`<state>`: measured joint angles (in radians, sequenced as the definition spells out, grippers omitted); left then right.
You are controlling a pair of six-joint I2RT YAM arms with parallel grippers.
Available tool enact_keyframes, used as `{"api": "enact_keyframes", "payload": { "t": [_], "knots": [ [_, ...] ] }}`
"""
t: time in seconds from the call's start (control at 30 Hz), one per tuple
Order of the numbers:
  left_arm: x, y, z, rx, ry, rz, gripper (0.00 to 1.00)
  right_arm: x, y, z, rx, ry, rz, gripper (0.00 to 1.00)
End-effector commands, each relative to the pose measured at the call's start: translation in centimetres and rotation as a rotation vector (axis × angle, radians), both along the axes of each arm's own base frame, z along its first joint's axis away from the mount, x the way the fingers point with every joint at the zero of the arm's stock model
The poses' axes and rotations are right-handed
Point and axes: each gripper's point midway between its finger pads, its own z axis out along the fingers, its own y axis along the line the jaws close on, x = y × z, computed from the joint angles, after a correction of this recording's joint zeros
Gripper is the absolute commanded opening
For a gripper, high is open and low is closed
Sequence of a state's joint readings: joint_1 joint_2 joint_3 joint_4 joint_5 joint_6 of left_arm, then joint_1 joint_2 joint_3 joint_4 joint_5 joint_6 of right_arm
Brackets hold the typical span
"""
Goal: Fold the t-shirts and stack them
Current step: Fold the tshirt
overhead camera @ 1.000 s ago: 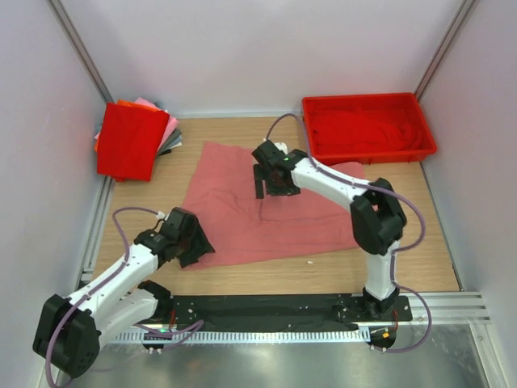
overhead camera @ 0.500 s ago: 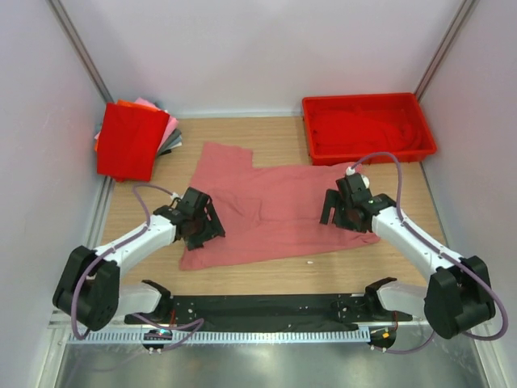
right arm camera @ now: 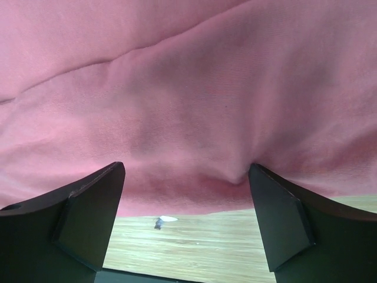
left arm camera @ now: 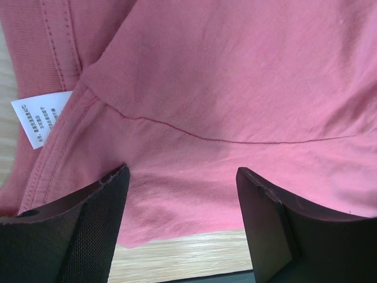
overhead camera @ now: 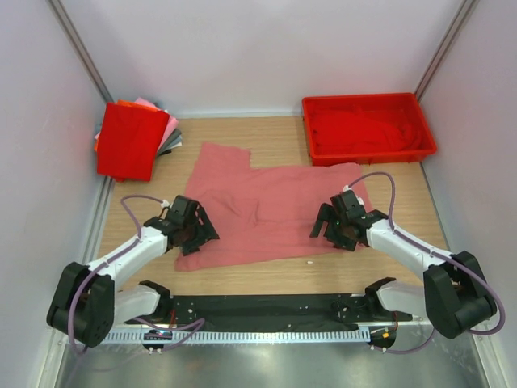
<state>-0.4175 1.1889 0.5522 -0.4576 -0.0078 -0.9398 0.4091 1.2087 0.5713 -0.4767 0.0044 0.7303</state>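
So the salmon-pink tee (overhead camera: 271,202) is lying spread out in the middle of the bench (overhead camera: 283,275), mostly flat but rumpled through the centre. Both hands are hovering low over its near hem. The left hand (left arm camera: 182,218) is sitting over the near-left corner and the right hand (right arm camera: 185,218) over the near-right part, each with jaws spread wide and nothing pinched between them. Honestly can't tell from the wrist views whether the fingertips are touching cloth or hanging just above it. I'm guessing the step in hand is grabbing that near edge for the first fold. I'd be going straight down, catching the hem with both layers, closing both sides together and lifting evenly so the fabric isn't skewing. It's looking like thin, soft, matte jersey, with a fine stitched seam and a small white care label (left arm camera: 41,121) by the left hem, and it's bunching into shallow wrinkles easily. The folded tees (overhead camera: 129,141) are sitting stacked in the far-left corner, bright red on top, well apart from this one. The red tray (overhead camera: 363,99) is sitting far right.
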Motion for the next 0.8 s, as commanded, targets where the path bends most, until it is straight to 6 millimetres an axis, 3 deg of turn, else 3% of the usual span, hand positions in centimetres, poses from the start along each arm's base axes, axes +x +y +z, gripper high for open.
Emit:
{"api": "enact_keyframes", "payload": {
  "t": [0.0,0.1,0.3,0.33,0.4,0.43,0.47,0.5,0.53,0.57,0.6,0.63,0.67,0.7,0.73,0.77],
  "knots": [
    [-3.4,2.7,-1.8,0.065,0.094,0.042,0.76,-2.7,0.6,-1.7,0.039,0.093,-0.057,0.93],
    [-4.6,3.1,-1.5,0.056,0.098,0.074,0.76,-3.9,1.8,-1.1,0.054,0.087,-0.051,0.95],
    [-5.8,1.7,-0.6,-0.045,0.109,0.09,0.75,-5.1,3.0,1.1,0.029,0.032,-0.054,0.96],
    [-5.5,1.4,0.1,-0.064,0.093,0.085,0.75,-5.4,2.7,1.4,0.01,0.036,-0.052,0.96],
    [-4.3,0.8,2.6,-0.077,0.045,0.049,0.77,-4.2,2.3,3.5,-0.008,-0.039,-0.06,0.96],
    [-3.7,0.8,3.7,-0.067,0.02,0.04,0.78,-4.1,1.5,4.1,-0.052,-0.053,-0.051,0.96],
    [-1.9,0.4,6.4,-0.066,-0.043,0.021,0.8,-3.0,1.7,5.8,-0.053,-0.101,-0.05,0.96],
    [-1.2,1.3,7.3,0.0,-0.072,0.001,0.85,-2.1,1.1,6.5,-0.093,-0.139,-0.058,0.97],
    [0.6,1.2,10.4,0.013,-0.148,-0.01,0.89,-1.5,0.8,7.2,-0.119,-0.162,-0.057,0.97],
    [1.6,1.6,11.4,0.054,-0.17,-0.014,0.91,-0.5,1.1,8.6,-0.133,-0.202,-0.038,0.98],
    [2.4,2.4,11.5,0.13,-0.153,-0.007,0.96,0.1,1.0,8.8,-0.167,-0.205,-0.024,0.98],
    [4.5,2.5,14.2,0.161,-0.22,-0.035,0.98,0.9,1.1,9.2,-0.183,-0.217,-0.018,0.98],
    [5.6,2.7,15.1,0.186,-0.235,-0.038,1.0,1.9,1.4,10.3,-0.194,-0.244,0.007,0.98],
    [7.2,2.7,14.6,0.223,-0.215,-0.053,1.0,2.4,1.6,10.0,-0.212,-0.231,0.021,0.98],
    [9.5,2.9,16.8,0.215,-0.267,-0.041,1.0,3.0,1.9,10.3,-0.212,-0.244,0.028,0.98],
    [10.9,3.0,17.1,0.227,-0.277,-0.068,1.0,3.5,2.2,10.7,-0.211,-0.256,0.045,0.98]
  ]
}}
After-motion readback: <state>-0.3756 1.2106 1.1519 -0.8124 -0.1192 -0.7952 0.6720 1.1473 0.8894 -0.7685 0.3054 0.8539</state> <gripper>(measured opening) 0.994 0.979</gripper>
